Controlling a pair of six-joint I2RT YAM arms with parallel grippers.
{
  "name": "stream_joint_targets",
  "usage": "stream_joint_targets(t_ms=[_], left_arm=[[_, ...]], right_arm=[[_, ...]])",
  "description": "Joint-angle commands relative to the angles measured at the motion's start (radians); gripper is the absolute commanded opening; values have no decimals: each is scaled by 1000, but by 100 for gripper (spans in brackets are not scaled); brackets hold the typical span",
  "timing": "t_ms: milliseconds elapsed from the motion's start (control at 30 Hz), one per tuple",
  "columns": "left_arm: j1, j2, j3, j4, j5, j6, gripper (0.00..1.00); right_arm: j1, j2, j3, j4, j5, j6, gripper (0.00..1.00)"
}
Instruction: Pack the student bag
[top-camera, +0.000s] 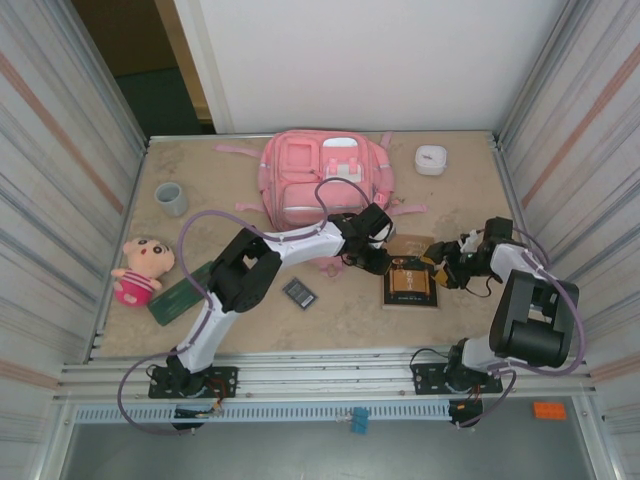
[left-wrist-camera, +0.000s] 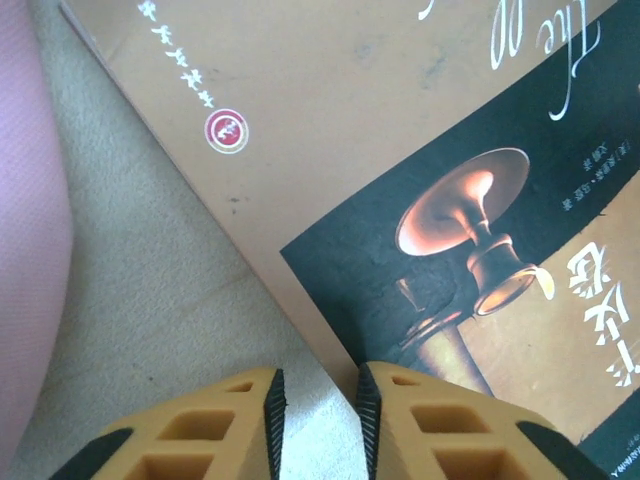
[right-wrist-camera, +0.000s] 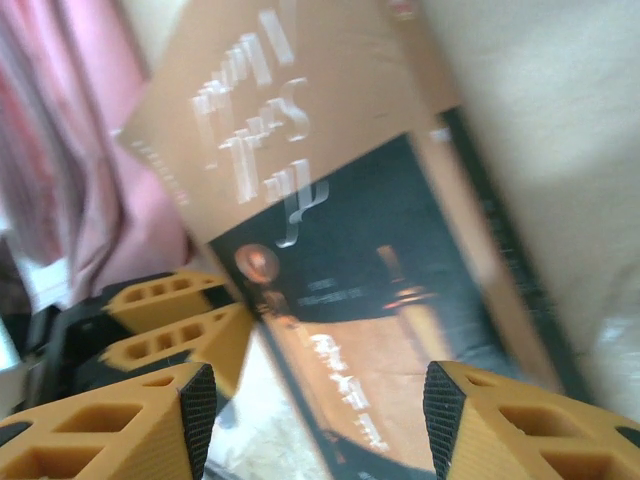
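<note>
Both parted: left fingers (left-wrist-camera: 200, 430) narrowly, right fingers (right-wrist-camera: 110, 420) wider (book (top-camera: 409, 283) below); student bag (top-camera: 325, 180) beyond.

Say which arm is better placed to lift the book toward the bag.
Left, probably. The left gripper sits at the edge of the book nearest the student bag, jaws slightly apart; the right gripper hovers partly open above the cover.
</note>
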Motion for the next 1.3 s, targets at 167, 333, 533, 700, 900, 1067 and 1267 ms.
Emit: stream_joint_targets(t_ms=[167,333,533,700,900,1067,1267], left_arm=[[-12,-104,-89,42,-2,-35,47],[-18,-207,-108,122,18,-42,40],[-23,-162,-52,174,151,-4,26],[-22,-23,20,122,189,39,21],[6,26,-20,53,157,58,20],[34,42,-104,77,147,57,19],[45,47,-121,78,144,61,18]], right_arm=[[-39,-12,27,-66,126,0,63],[-102,-39,36,-101,123,-35,64],[-94,13,62,-162,91,-92,63],[-92,30,51,-144,100,-79,63],[-87,94,66,-156,201,-87,64],[-15,124,53,-129,31,-102,64],[5,169,28,-51,-238,-89,59]])
